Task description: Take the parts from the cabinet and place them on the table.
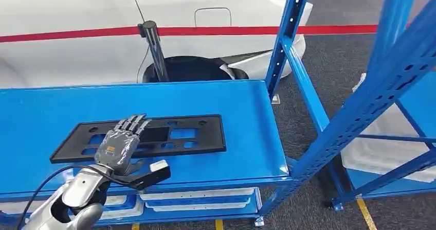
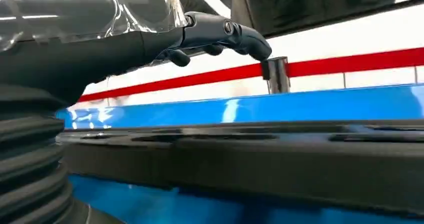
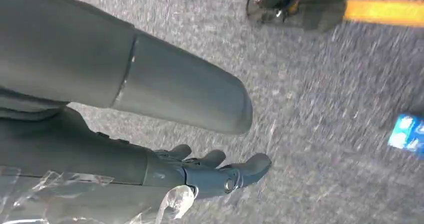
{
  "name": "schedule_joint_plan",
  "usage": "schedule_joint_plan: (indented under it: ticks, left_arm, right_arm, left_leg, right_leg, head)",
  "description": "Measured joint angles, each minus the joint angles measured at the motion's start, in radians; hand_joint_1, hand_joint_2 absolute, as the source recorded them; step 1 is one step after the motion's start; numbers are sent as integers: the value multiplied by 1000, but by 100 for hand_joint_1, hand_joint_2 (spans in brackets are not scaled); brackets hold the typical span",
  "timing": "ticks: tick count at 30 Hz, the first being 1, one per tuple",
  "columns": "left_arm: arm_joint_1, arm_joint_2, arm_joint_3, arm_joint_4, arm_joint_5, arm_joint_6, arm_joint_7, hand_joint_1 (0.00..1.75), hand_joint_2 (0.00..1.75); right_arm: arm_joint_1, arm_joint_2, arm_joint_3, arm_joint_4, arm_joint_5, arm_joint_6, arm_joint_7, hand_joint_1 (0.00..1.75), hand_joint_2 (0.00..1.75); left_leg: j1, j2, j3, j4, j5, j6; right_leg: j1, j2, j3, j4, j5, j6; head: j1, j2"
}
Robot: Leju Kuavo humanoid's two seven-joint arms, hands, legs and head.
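A flat black part with rectangular cut-outs lies on the blue cabinet's shelf, near the shelf's front edge. The left hand hovers over the part's left portion, fingers extended and apart, grasping nothing. The right hand hangs over grey floor, released, fingers loosely spread. A blue rack stands right of the cabinet.

Grey carpet floor, white car behind.

Shelf: blue metal shelf, flat top, part of a blue rack.
On it: black flat panel with cutouts, lying lengthwise.
Floor: grey carpet.
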Motion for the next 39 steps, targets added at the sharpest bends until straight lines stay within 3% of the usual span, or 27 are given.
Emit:
schedule_joint_plan:
  ticks: [1, 2, 3, 4, 6, 7, 11, 13, 14, 16, 17, 18, 19, 20, 22, 23, 26, 28, 29, 31, 32, 33, 34, 35, 37, 38, 39]
  left_arm:
    - [4, 3, 1, 9, 6, 10, -3, 175, 175]
    - [10, 6, 3, 18, 10, 19, -5, 175, 175]
    - [18, 8, 8, 25, 12, 30, -8, 175, 175]
    - [22, 10, 11, 32, 14, 39, -12, 175, 175]
    - [25, 16, 20, 45, 22, 56, -19, 175, 175]
    - [25, 19, 23, 53, 24, 60, -19, 175, 175]
    - [30, 28, 38, 68, 27, 63, -20, 175, 175]
    - [38, 31, 43, 72, 27, 63, -20, 175, 175]
    - [38, 35, 44, 74, 28, 64, -20, 175, 175]
    - [40, 37, 46, 81, 32, 69, -20, 175, 175]
    - [44, 37, 46, 82, 35, 73, -20, 175, 175]
    - [48, 37, 47, 83, 40, 78, -20, 175, 175]
    - [49, 37, 47, 83, 41, 81, -20, 175, 175]
    - [47, 37, 50, 83, 41, 82, -20, 175, 175]
    - [46, 37, 56, 80, 40, 80, -16, 175, 175]
    - [42, 37, 61, 74, 38, 78, -13, 175, 175]
    - [34, 37, 67, 35, 28, 60, 7, 175, 175]
    - [32, 37, 71, 9, 24, 50, 18, 175, 175]
    - [28, 37, 73, 0, 24, 49, 19, 175, 175]
    - [28, 37, 73, -15, 23, 51, 19, 175, 175]
    - [29, 37, 73, -24, 20, 57, 16, 175, 175]
    - [30, 37, 73, -37, 21, 66, 14, 175, 175]
    - [30, 37, 74, -58, 30, 82, 14, 175, 175]
    - [30, 37, 79, -82, 54, 100, 13, 175, 175]
    - [30, 37, 101, -140, 146, 155, -8, 175, 175]
    - [30, 37, 115, -169, 208, 188, -27, 175, 175]
    - [36, 37, 128, -203, 299, 228, -62, 175, 175]
  right_arm:
    - [0, 0, 0, 0, 1, 0, 0, 0, 0]
    - [-1, 0, 1, 0, 4, 0, 0, 0, 0]
    - [-1, 0, 2, 0, 4, 0, 0, 0, 0]
    - [-1, 0, 2, 0, 5, 0, 0, 0, 0]
    - [-2, -2, 3, 0, 6, 0, 0, 0, 0]
    - [-3, -4, 3, 0, 6, 0, 0, 0, 0]
    - [-9, -5, 3, 0, 6, 0, -3, 0, 0]
    - [-11, -2, 3, 0, 7, 0, -3, 0, 0]
    - [-11, -3, 3, 0, 7, 0, -3, 0, 0]
    - [-11, -3, 3, 0, 6, 0, -3, 0, 0]
    - [-10, -3, 3, 0, 6, 0, -3, 0, 0]
    - [-10, -3, 3, 0, 6, 0, -3, 0, 0]
    - [-10, -3, 3, 0, 6, 0, -3, 0, 0]
    - [-9, -3, 3, 0, 5, 0, -3, 0, 0]
    - [-9, -3, 3, 0, 3, 0, -6, 0, 0]
    - [-9, -3, 3, 0, 0, -2, -8, 0, 0]
    - [-3, -3, 3, 0, -6, -5, -13, 0, 0]
    - [0, -7, 3, 0, -6, -6, -15, 0, 0]
    - [1, -6, 3, 0, -5, -6, -16, 0, 0]
    - [2, -6, 3, 0, -6, -6, -18, 0, 0]
    - [3, -6, 3, 0, -9, -7, -19, 0, 0]
    - [7, -6, 3, 0, -13, -8, -21, 0, 0]
    - [9, -6, 3, 0, -15, -10, -23, 0, 0]
    - [11, -6, 3, 0, -17, -12, -26, 0, 0]
    - [12, -8, 2, 0, -22, -17, -34, 0, 0]
    - [14, -7, 2, 0, -24, -18, -37, 0, 0]
    - [14, -7, 2, 0, -24, -20, -41, 0, 0]
  left_leg:
    - [-1, 0, -1, 1, 0, 0]
    - [-1, 0, -1, 1, 0, 0]
    - [-1, 0, 0, 1, 0, 0]
    - [-1, 0, 1, 1, 0, 0]
    - [-1, -2, 5, 1, -2, -2]
    - [-1, -2, 6, 1, -3, -4]
    - [-3, -1, 3, 0, -3, -24]
    - [-4, -4, -7, 20, -23, -37]
    - [-1, -5, -30, 74, -58, -43]
    - [11, -5, -113, 253, -139, -60]
    - [16, -4, -151, 331, -158, -66]
    - [20, -4, -162, 350, -154, -69]
    - [24, -4, -148, 315, -128, -72]
    - [27, -4, -111, 240, -86, -74]
    - [31, -4, -9, 34, 0, -74]
    - [27, -6, 8, -5, -9, -71]
    - [17, -9, 4, -1, -4, -55]
    - [26, -7, 10, -12, 6, -39]
    - [25, -7, 10, -12, 5, -34]
    - [24, -4, 9, -12, 5, -28]
    - [22, -4, 9, -12, 4, -27]
    - [22, -5, 9, -11, 4, -27]
    - [22, -6, 10, -11, 3, -27]
    - [23, -8, 12, -10, 2, -28]
    - [25, -10, 18, -9, -2, -34]
    - [19, -9, 17, -8, -6, -40]
    - [17, -9, 16, -5, -8, -44]
  right_leg:
    - [-2, -1, -42, 92, -36, 2]
    - [-3, -2, -69, 148, -51, 4]
    - [-3, -2, -73, 156, -42, 3]
    - [-3, -2, -52, 115, -14, 3]
    - [-3, -3, 51, -88, 84, -6]
    - [-1, -4, 93, -176, 106, -13]
    - [7, -2, 96, -191, 102, -26]
    - [-6, -2, 102, -202, 110, -36]
    - [-9, -3, 101, -202, 110, -39]
    - [-11, -3, 100, -202, 110, -40]
    - [-12, -2, 100, -201, 110, -40]
    - [-13, -1, 101, -201, 109, -39]
    - [-14, 1, 102, -201, 109, -38]
    - [-16, 2, 105, -201, 108, -36]
    - [-18, 7, 111, -201, 104, -29]
    - [-13, 9, 109, -198, 102, -23]
    - [-15, 10, 107, -202, 105, -8]
    - [-20, 9, 104, -192, 93, 3]
    - [-18, 3, 84, -142, 58, 6]
    - [-19, 2, 3, 31, -28, 12]
    - [-19, 2, -34, 111, -55, 15]
    - [-19, 2, -57, 155, -61, 16]
    - [-19, 2, -53, 139, -41, 16]
    - [-20, 1, -23, 76, 0, 16]
    - [-23, -3, 73, -126, 97, 14]
    - [-23, -4, 101, -187, 102, 14]
    - [-17, 0, 102, -193, 101, 6]
  head:
    - [0, 0]
    - [0, 0]
    - [0, 0]
    - [0, 0]
    - [0, 0]
    - [1, 0]
    - [0, 0]
    - [0, 0]
    - [-3, 0]
    - [-4, 0]
    - [-4, 0]
    - [-4, 0]
    - [-4, 0]
    - [-4, 0]
    - [-5, 0]
    - [-5, 0]
    - [-3, 0]
    - [-4, 0]
    - [0, 0]
    - [2, 0]
    - [2, 0]
    - [2, 0]
    - [2, 0]
    - [2, 0]
    - [3, 0]
    - [5, 0]
    - [4, 0]
